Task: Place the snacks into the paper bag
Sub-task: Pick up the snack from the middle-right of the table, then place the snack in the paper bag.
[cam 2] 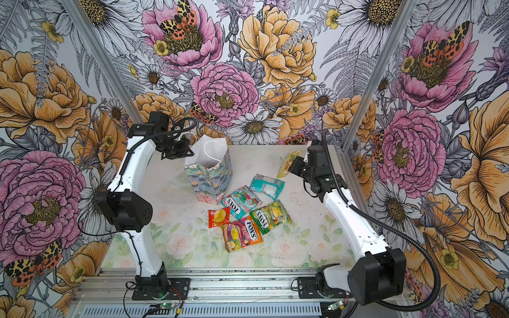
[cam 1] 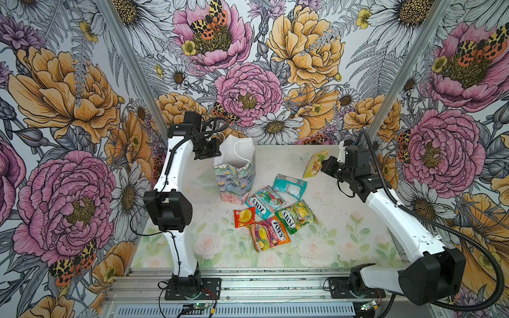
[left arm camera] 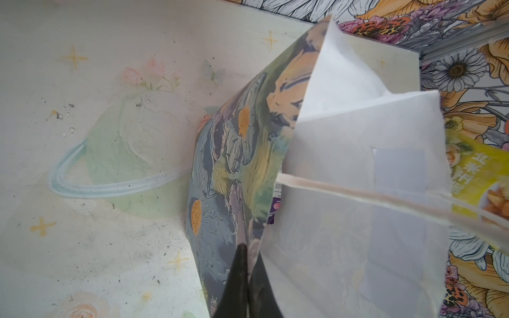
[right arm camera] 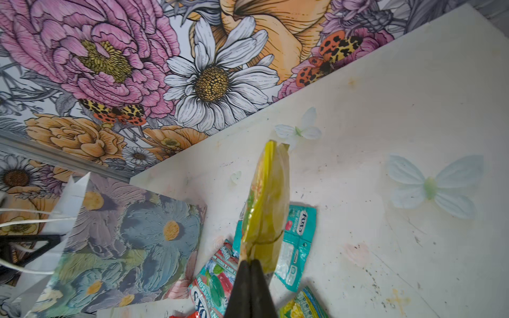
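The right gripper (right arm camera: 249, 264) is seen pressed together on one end of a yellow packet (right arm camera: 265, 198), which is held clear of the table (cam 1: 344, 214) near its far right corner. The packet's long axis runs straight out from the jaws, so its free end leads. The left gripper (left arm camera: 246, 247) is clamped on the rim of the paper bag (cam 1: 237, 176), which stands upright left of the table's middle with its white mouth open upward.

The coming move is judged to turn on one relation. From the held packet, the bag lies well apart toward the robot's left and slightly nearer the bases, and its mouth faces up. The packet would therefore have to be carried across and tipped free end down over the opening. The left arm is the nearer one to the bag, but it is taken up with steadying it, so the delivery falls to the right.

Five more snacks (cam 1: 270, 232) lie flat on the table, just beside the bag's right side and in front of it. A purple scrap (left arm camera: 275, 206) glimpsed at the bag's edge in the left wrist view may be a packet already inside, though this cannot be confirmed.
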You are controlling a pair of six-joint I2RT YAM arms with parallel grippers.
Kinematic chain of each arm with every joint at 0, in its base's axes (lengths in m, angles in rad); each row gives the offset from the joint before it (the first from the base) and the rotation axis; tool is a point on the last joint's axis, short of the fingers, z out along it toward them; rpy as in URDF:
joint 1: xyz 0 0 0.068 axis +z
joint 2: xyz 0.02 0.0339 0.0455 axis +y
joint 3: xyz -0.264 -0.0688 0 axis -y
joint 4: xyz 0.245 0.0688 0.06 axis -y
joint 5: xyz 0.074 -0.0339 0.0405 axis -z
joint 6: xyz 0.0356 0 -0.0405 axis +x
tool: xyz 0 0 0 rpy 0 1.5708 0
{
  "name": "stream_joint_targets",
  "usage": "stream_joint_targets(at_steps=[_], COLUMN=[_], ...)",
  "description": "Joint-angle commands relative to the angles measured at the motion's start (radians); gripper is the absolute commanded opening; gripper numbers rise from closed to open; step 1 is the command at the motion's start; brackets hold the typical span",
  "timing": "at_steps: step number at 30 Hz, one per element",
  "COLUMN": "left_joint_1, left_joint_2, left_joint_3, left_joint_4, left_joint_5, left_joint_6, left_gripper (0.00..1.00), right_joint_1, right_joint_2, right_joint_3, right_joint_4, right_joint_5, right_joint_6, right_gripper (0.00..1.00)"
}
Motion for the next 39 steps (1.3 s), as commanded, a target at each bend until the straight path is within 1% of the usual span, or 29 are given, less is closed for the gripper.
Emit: stream_joint_targets(at_steps=[1,11,20,25,32,39], left_joint_1=[-0.012,-0.012,-0.012,-0.012,-0.012,-0.012], left_joint_2=[-0.028,-0.027,-0.031,-0.028,-0.033,-0.034], left_joint_3=[-0.006,-0.005,-0.010,-0.008,-0.010,-0.015], left_joint_4=[0.002,0.002,0.002,0.002,0.002,0.001], left_joint_5=[0.013,0.025,0.024,0.027,0.032,0.041], left_joint_6=[0.010,0.010,0.014,0.012,0.012,0.012], left_gripper=[0.00,0.00,0.00,0.00,0.00,0.00], right_joint_1=[0.043,0.160,0.229,0.246,0.274,0.325], right_joint_2=[0.034,0.184,0.319,0.400,0.538,0.714], right_joint_3=[0.103,0.349,0.579,0.714,0.938,1.229], right_joint_4=[-0.003,-0.005,-0.004,-0.005,-0.037,-0.095], right_joint_5=[0.013,0.023,0.027,0.025,0.019,0.018], right_joint_6=[-0.028,-0.058,-0.079,-0.088,-0.098,-0.110], right_gripper=[0.00,0.00,0.00,0.00,0.00,0.00])
